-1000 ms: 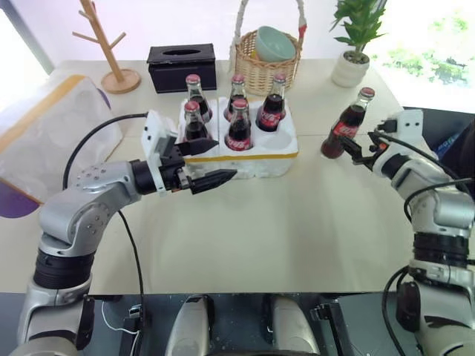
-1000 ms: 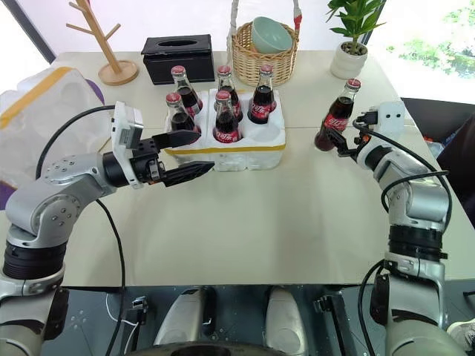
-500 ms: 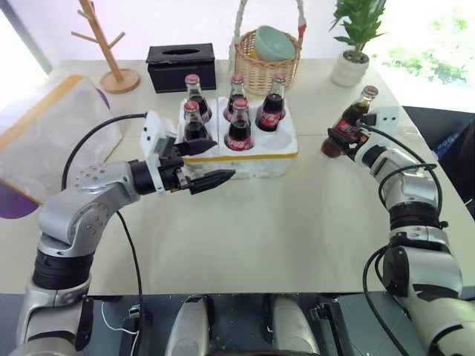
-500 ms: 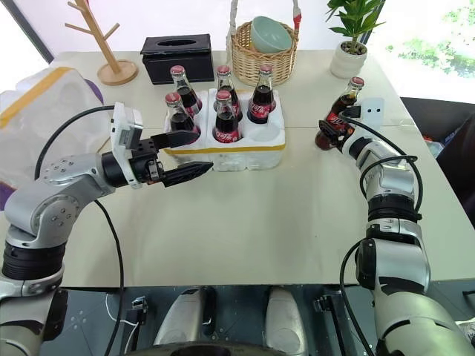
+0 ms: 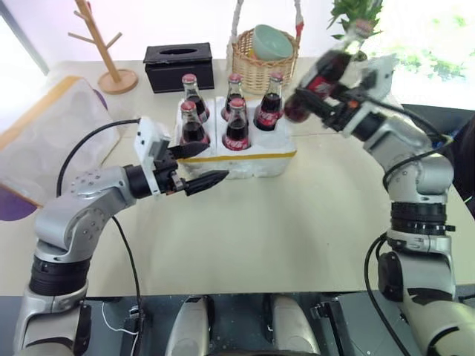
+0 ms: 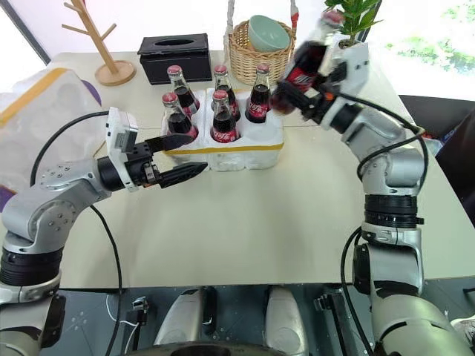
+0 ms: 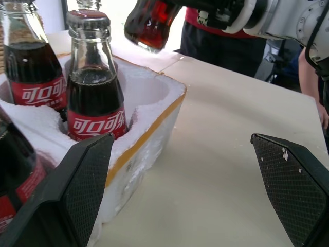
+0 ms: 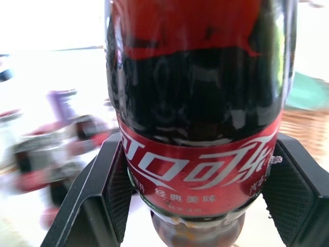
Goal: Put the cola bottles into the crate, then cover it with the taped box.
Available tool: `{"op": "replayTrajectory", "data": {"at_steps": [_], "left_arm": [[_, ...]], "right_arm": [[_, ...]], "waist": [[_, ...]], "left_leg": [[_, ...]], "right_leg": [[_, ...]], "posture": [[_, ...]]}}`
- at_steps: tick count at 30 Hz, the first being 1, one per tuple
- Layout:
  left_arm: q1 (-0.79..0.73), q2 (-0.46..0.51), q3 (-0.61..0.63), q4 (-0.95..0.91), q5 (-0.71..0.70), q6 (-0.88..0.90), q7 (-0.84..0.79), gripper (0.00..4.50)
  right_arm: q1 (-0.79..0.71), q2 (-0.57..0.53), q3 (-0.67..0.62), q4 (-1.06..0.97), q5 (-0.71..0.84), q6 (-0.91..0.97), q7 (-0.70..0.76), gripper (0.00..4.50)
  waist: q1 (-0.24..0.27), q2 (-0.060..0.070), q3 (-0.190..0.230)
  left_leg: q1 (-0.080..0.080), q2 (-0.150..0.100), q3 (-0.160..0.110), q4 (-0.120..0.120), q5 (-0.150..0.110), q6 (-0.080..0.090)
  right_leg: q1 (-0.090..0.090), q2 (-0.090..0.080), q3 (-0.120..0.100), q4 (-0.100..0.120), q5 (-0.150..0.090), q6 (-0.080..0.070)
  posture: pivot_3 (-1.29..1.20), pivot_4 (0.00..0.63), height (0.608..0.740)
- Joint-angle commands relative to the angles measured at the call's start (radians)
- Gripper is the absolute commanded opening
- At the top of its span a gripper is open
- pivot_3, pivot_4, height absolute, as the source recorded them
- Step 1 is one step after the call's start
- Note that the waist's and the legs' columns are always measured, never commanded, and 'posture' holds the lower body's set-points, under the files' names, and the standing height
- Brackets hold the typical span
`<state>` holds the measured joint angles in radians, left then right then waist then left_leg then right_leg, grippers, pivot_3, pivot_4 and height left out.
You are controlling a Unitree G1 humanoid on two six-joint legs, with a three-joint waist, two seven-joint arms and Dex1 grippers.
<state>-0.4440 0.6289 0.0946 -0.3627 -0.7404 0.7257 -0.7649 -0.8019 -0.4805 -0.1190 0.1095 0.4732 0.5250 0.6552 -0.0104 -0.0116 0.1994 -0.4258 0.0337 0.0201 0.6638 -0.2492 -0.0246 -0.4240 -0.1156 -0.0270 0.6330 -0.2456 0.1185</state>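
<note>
Left eye view, right gripper (image 5: 320, 105) clamped on tilted cola bottle (image 5: 315, 80) above crate (image 5: 245, 152) right edge, five bottles (image 5: 237, 124) in crate, left gripper (image 5: 200, 165) wide open, empty, at crate front, basket (image 5: 266, 61) and tissue box (image 5: 178, 65) behind crate, taped box (image 5: 52, 130) well left.

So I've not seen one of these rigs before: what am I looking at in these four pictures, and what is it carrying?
It is a two-armed humanoid robot. The two wide pictures come from its head, looking down over its arms at a table. The two close pictures come from cameras on its wrists.

On the table sits a white foam crate with five cola bottles in its wells. One well is free. Behind it are a black tissue box, a wicker basket and a wooden rack. A taped box lies at the robot's left.

The right tool is shut on the sixth bottle, tilted in the air near the crate. The left tool is open beside the crate.
</note>
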Motion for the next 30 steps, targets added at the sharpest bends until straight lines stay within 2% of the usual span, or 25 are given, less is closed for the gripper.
{"op": "replayTrajectory", "data": {"at_steps": [1,13,16,17,23,25,30], "left_arm": [[-0.005,0.009,0.026,-0.037,-0.002,-0.017,0.005,4.5],[0.008,0.025,0.045,-0.033,0.005,-0.029,0.009,4.5],[0.01,0.026,0.044,-0.032,0.006,-0.033,0.011,4.5],[0.009,0.026,0.044,-0.031,0.006,-0.034,0.011,4.5],[0.013,0.047,0.053,-0.031,0.015,-0.033,0.003,4.5],[0.033,0.104,0.105,-0.044,0.01,-0.014,-0.006,4.5],[0.183,0.371,0.408,-0.085,-0.079,0.109,-0.121,4.5]], "right_arm": [[-0.018,0.011,0.047,-0.022,-0.046,-0.019,0.0,2.77],[0.006,-0.013,0.197,0.109,-0.215,-0.047,0.05,2.77],[-0.018,-0.008,0.196,0.145,-0.228,-0.031,0.041,4.29],[-0.025,-0.005,0.192,0.151,-0.226,-0.028,0.041,4.43],[-0.033,-0.007,0.175,0.139,-0.209,-0.006,0.074,4.43],[-0.025,-0.042,0.135,0.075,-0.148,0.039,0.132,4.43],[0.0,-0.225,0.034,-0.066,0.006,0.122,0.344,4.43]], "waist": [[0.004,0.0,0.0],[-0.001,-0.001,-0.001],[-0.001,-0.002,-0.001],[-0.001,-0.003,-0.002],[-0.002,-0.003,-0.002],[-0.002,-0.003,-0.002],[-0.003,-0.002,0.0]], "left_leg": [[0.0,0.0,0.0,0.0,0.0,0.0],[0.0,-0.001,0.0,0.001,0.0,0.0],[0.0,-0.001,0.0,0.001,0.0,0.0],[0.0,-0.001,0.0,0.001,0.0,0.0],[0.0,0.0,0.0,0.001,0.0,0.0],[0.0,0.0,0.0,0.001,0.0,0.0],[-0.001,0.0,0.0,-0.002,0.0,0.0]], "right_leg": [[0.0,0.0,0.0,0.0,0.0,0.0],[0.0,-0.001,0.0,0.001,0.0,0.0],[0.0,-0.001,0.0,0.001,0.0,0.0],[0.0,-0.001,0.0,0.001,0.0,0.0],[0.0,0.0,0.0,0.001,0.0,0.0],[0.0,-0.001,0.0,0.001,0.0,0.0],[-0.002,0.0,0.0,-0.001,0.0,0.0]], "posture": [[0.0,0.15,0.736],[0.0,0.15,0.736],[0.0,0.15,0.736],[0.0,0.15,0.736],[0.0,0.15,0.736],[0.0,0.15,0.736],[0.0,0.15,0.736]]}}
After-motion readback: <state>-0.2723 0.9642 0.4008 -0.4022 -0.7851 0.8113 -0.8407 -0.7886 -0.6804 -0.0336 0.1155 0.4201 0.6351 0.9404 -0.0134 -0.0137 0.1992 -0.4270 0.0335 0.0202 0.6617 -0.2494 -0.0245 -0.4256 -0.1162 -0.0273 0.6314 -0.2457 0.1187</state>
